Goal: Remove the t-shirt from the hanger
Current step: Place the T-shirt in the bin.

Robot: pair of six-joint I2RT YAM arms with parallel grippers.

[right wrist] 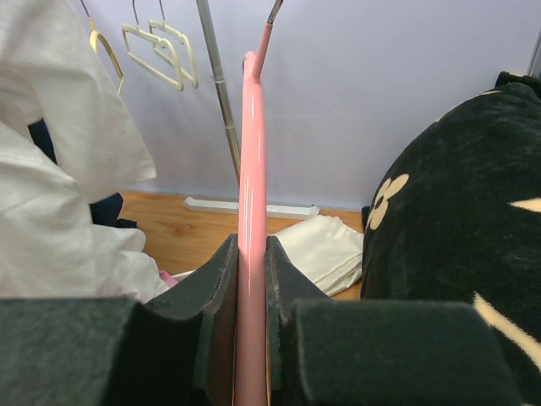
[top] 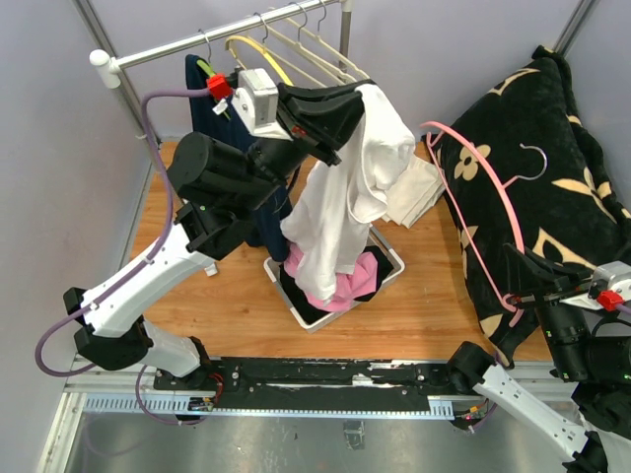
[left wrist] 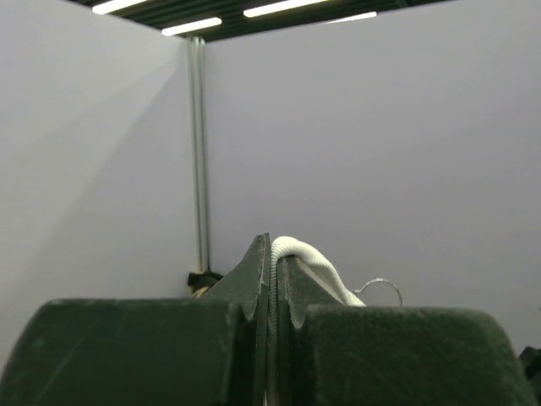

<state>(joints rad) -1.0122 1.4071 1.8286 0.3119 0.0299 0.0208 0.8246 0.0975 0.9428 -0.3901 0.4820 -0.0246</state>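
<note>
1. The left gripper (top: 357, 103) was clamped on the white t-shirt (top: 345, 197), holding it high above the basket (top: 392, 252).
2. The white t-shirt hung clear of the pink hanger (top: 483, 187), and its hem seemed to reach the clothes in the basket.
3. At 3 o'clock from the basket, the right gripper (top: 517, 296) pinched the pink hanger near the black cushion (top: 552, 148).

Lab test booth; plain grey walls (left wrist: 380, 169), aluminium framing (left wrist: 199, 152), a clothes rail (top: 197, 40).
</note>
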